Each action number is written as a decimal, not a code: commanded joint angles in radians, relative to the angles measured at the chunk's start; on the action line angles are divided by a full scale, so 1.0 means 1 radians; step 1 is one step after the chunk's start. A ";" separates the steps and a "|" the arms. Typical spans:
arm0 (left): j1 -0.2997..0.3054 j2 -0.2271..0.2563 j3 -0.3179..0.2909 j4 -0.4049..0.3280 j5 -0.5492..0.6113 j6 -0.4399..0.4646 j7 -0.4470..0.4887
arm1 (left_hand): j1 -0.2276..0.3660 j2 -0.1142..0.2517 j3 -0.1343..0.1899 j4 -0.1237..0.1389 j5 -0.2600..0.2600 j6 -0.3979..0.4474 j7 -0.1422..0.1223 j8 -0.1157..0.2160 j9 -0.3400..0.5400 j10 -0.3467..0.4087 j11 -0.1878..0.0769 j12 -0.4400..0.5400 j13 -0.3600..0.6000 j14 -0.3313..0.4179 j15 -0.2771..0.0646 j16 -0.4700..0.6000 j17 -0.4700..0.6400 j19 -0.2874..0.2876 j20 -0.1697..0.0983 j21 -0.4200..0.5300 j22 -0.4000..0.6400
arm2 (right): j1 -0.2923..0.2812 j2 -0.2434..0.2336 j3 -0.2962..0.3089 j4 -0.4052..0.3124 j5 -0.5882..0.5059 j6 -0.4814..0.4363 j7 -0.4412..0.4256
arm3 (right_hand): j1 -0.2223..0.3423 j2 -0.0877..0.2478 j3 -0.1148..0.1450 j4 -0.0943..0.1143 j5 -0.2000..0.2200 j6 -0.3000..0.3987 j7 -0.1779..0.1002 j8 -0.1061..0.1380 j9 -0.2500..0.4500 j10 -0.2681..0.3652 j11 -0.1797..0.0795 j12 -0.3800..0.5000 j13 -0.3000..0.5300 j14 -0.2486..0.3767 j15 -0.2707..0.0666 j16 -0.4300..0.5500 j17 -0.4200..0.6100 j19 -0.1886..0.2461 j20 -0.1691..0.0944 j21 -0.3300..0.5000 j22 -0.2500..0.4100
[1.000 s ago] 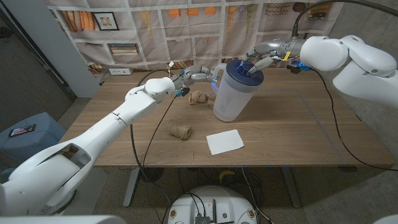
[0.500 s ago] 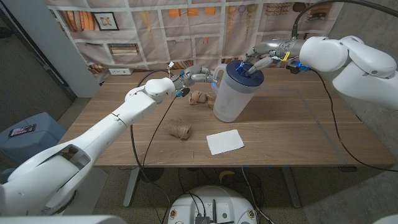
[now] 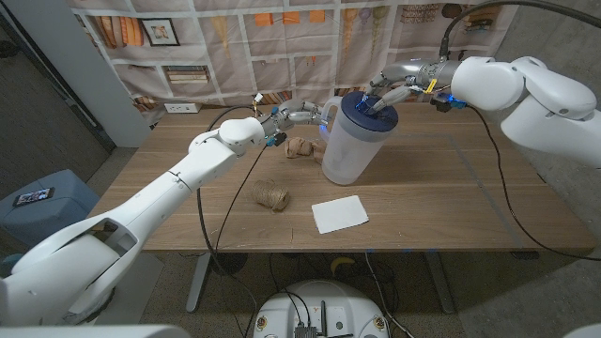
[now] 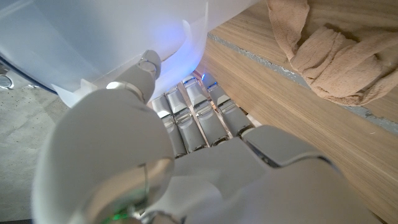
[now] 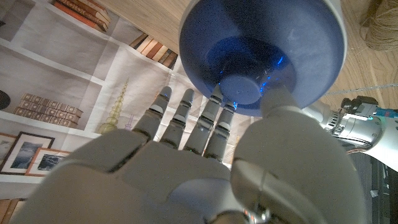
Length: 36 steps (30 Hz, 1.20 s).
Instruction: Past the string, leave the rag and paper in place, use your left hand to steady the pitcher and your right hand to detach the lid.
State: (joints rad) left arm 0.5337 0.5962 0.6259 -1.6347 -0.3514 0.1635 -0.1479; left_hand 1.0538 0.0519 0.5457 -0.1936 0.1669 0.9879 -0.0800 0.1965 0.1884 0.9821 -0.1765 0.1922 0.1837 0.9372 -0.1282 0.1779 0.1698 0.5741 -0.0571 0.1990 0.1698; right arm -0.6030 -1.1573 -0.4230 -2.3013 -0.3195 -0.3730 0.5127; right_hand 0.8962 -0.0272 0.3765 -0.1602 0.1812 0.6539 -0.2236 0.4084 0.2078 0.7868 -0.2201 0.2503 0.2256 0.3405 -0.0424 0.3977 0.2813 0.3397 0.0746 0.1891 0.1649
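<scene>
Even bright light, soft shadows; wrist views blurry (close-up).

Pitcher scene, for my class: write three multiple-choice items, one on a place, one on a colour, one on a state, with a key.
1. Where is the white paper?
A. In front of the pitcher, nearer the robot
B. Behind the pitcher
C. Under the rag

2. What colour is the pitcher's lid?
A. Red
B. Blue
C. Yellow

3. What state is the lid in?
A. Lying on the table
B. Held by a person
C. On the pitcher

Key:
1 A, the head view shows the paper toward the near edge.
2 B, the right wrist view shows a blue lid.
3 C, it sits on the rim under the right hand.
</scene>
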 commanded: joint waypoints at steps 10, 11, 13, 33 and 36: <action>-0.006 -0.003 0.004 0.008 -0.002 0.000 -0.005 | -0.045 0.054 0.024 0.019 0.005 0.026 0.018 0.007 0.005 0.011 0.002 0.003 0.005 0.014 -0.102 0.005 0.002 0.009 -0.145 -0.001 0.003 | -0.030 0.009 0.012 0.014 -0.014 0.020 -0.052 | 0.059 0.006 -0.019 0.000 0.008 0.076 0.002 0.049 0.019 0.119 -0.001 0.010 0.017 0.060 -0.137 0.049 0.019 0.033 -0.012 0.003 0.003; -0.006 -0.004 0.003 0.008 -0.004 0.002 -0.004 | -0.045 0.055 0.025 0.020 0.005 0.026 0.019 0.007 0.005 0.009 0.001 0.003 0.005 0.014 -0.102 0.004 0.002 0.009 -0.145 -0.001 0.003 | -0.032 0.010 0.014 0.017 -0.012 0.024 -0.056 | 0.060 0.010 -0.020 0.001 0.008 0.080 0.002 0.052 0.019 0.129 -0.001 0.013 0.018 0.065 -0.138 0.053 0.021 0.032 -0.013 0.002 0.003; -0.006 -0.003 0.003 0.008 -0.003 0.002 -0.004 | -0.045 0.055 0.024 0.019 0.005 0.027 0.019 0.007 0.005 0.009 0.002 0.003 0.005 0.014 -0.103 0.005 0.002 0.009 -0.145 -0.001 0.003 | -0.032 0.012 0.016 0.021 -0.008 0.029 -0.059 | 0.069 0.014 -0.026 0.001 0.007 0.109 0.002 0.067 0.022 0.149 -0.002 0.009 0.016 0.072 -0.138 0.063 0.026 0.038 -0.019 0.002 0.002; -0.016 -0.007 0.011 0.033 0.001 -0.013 -0.023 | -0.048 0.054 0.025 0.019 0.005 0.028 0.017 0.008 0.006 0.010 -0.001 0.002 0.006 0.014 -0.103 0.004 0.002 0.007 -0.145 -0.002 0.003 | -0.016 0.024 0.016 0.037 0.005 0.044 -0.060 | 0.098 0.066 -0.033 0.006 0.003 0.138 0.002 0.079 0.021 0.223 -0.002 0.010 0.010 0.105 -0.146 0.104 0.045 0.055 -0.040 0.002 0.002; -0.016 -0.008 0.011 0.035 0.000 -0.013 -0.024 | -0.048 0.054 0.025 0.019 0.005 0.028 0.017 0.008 0.006 0.009 0.000 0.002 0.006 0.013 -0.103 0.004 0.002 0.007 -0.145 -0.002 0.003 | -0.012 0.025 0.014 0.037 0.002 0.043 -0.057 | 0.104 0.075 -0.035 0.005 0.002 0.148 0.002 0.081 0.016 0.235 -0.002 0.010 0.009 0.116 -0.149 0.113 0.048 0.057 -0.045 0.001 0.002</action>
State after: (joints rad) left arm 0.5206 0.5893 0.6337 -1.6082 -0.3546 0.1536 -0.1646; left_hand 1.0537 0.0518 0.5469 -0.1947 0.1652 0.9884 -0.0806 0.1973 0.1883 0.9855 -0.1728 0.1922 0.1837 0.9395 -0.1294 0.1751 0.1699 0.5740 -0.0570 0.1990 0.1698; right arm -0.6248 -1.1369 -0.4082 -2.2704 -0.3180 -0.3351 0.4566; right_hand 0.9696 -0.0032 0.3447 -0.1533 0.1816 0.7775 -0.2112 0.4784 0.2249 0.9491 -0.1646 0.2562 0.2294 0.4439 -0.0425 0.5031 0.3256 0.3930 0.0357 0.1890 0.1649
